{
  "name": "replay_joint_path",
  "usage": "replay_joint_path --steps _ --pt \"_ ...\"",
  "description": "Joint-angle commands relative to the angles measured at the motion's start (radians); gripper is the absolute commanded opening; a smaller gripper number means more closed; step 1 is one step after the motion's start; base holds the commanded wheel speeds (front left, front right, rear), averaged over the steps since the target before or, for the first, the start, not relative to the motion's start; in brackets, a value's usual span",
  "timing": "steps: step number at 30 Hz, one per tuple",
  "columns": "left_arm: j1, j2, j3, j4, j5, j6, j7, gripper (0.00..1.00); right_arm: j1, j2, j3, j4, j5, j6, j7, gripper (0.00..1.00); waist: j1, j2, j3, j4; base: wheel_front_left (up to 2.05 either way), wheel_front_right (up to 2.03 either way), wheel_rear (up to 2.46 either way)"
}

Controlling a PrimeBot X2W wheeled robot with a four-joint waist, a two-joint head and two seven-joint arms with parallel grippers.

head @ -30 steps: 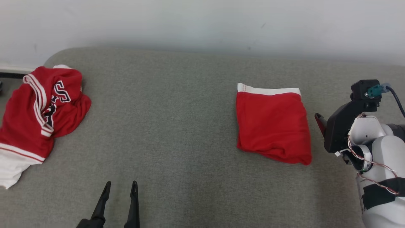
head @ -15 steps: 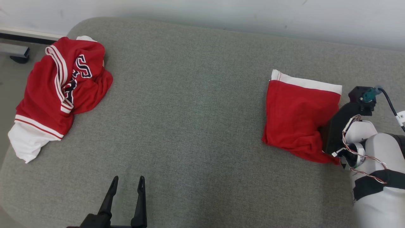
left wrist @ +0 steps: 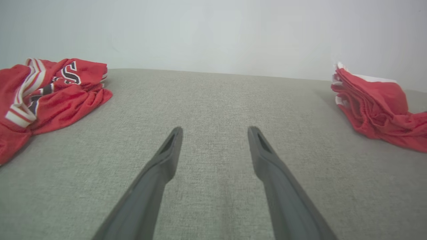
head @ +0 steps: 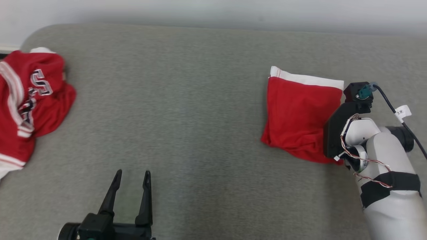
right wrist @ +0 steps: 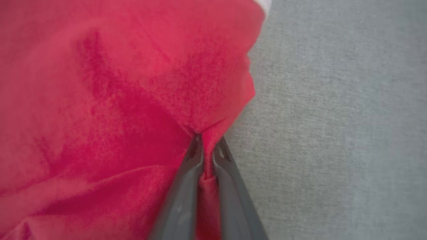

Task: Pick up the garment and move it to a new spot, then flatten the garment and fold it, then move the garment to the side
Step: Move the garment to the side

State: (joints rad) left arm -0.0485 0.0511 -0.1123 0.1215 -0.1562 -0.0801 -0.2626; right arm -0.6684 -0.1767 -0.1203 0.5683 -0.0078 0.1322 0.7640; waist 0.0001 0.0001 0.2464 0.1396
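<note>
The garment is a folded red piece with a white band along its far edge, lying on the right of the grey cushion. My right gripper is shut on a pinch of red fabric at the garment's right edge, and the cloth puckers toward the fingertips. In the head view the black wrist mount covers those fingers. My left gripper stands open over bare cushion at the lower left, holding nothing, and its spread fingers point between the two cloth piles. The garment lies at the right there.
A crumpled red jersey with white stripes and dark lettering lies at the cushion's left end, also the jersey in the left wrist view. A pale wall runs behind the cushion. A cable trails from the right wrist.
The head camera has shifted. My right gripper went from open beside the garment to shut on its right edge, bunching the near right part. The left gripper stays open.
</note>
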Motion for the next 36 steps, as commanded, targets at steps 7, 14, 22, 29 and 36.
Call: replay_joint_path --steps 7,14,22,29,36 --pt "-0.059 0.019 -0.011 -0.042 0.040 -0.028 -0.003 1.00 -0.002 -0.165 0.127 -0.001 0.022 -0.003 -0.024 0.00 -0.0001 -0.0001 0.089 -0.218 0.00 0.00 0.00" --pt "-0.099 0.051 -0.029 -0.081 0.065 -0.039 -0.003 1.00 -0.018 -0.272 0.165 -0.009 -0.004 -0.003 -0.078 0.00 -0.0001 -0.0001 0.157 -0.303 0.00 0.00 0.00" --pt "-0.153 0.100 -0.084 -0.134 0.089 -0.046 -0.003 1.00 -0.040 -0.410 0.136 0.020 -0.061 -0.003 -0.286 0.00 -0.0001 -0.0001 0.247 -0.329 0.00 0.00 0.00" --pt "-0.161 0.132 -0.099 -0.172 0.089 -0.045 0.002 1.00 -0.073 -0.492 0.066 0.059 -0.130 -0.003 -0.510 0.00 -0.0001 -0.0001 0.300 -0.320 0.00 0.00 0.00" --pt "-0.162 0.140 -0.099 -0.180 0.083 -0.035 0.005 1.00 -0.108 -0.493 0.022 0.105 -0.186 -0.003 -0.625 0.00 -0.0001 -0.0001 0.316 -0.320 0.00 0.00 0.00"
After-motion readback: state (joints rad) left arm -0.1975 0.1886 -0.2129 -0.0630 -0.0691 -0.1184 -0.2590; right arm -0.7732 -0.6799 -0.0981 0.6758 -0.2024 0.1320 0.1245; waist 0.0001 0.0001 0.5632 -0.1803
